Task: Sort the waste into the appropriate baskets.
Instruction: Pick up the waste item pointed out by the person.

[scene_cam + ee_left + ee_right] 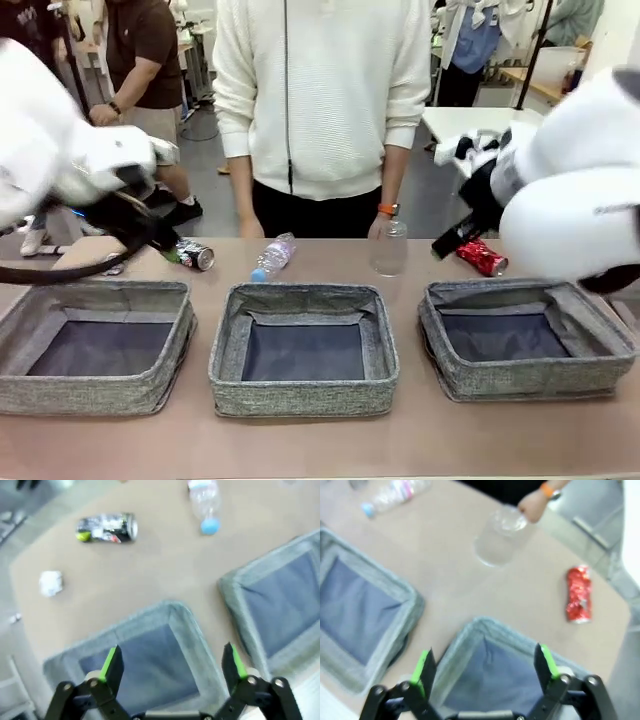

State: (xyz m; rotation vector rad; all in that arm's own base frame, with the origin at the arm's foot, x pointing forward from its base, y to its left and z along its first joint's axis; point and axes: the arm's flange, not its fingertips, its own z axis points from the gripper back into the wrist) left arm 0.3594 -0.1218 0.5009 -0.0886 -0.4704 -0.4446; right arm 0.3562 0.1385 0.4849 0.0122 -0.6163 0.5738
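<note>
Three grey baskets stand in a row: left [95,300], middle [303,295], right [525,292]. Behind them lie a black can [195,254], a clear bottle [273,257] with a blue cap, and a red can [481,257]. A clear cup [388,247] stands upright with a person's hand [382,225] on it. The white paper ball [51,583] lies near the table's left corner. My left gripper [171,661] hangs open over the left basket [165,607], holding nothing. My right gripper [484,662] is open above the right basket [485,627].
A person in a white jumper [320,90] stands at the far edge, right behind the cup. My left arm [90,165] and right arm [575,190] hover over the table's two ends. Bare tabletop [320,445] runs in front of the baskets.
</note>
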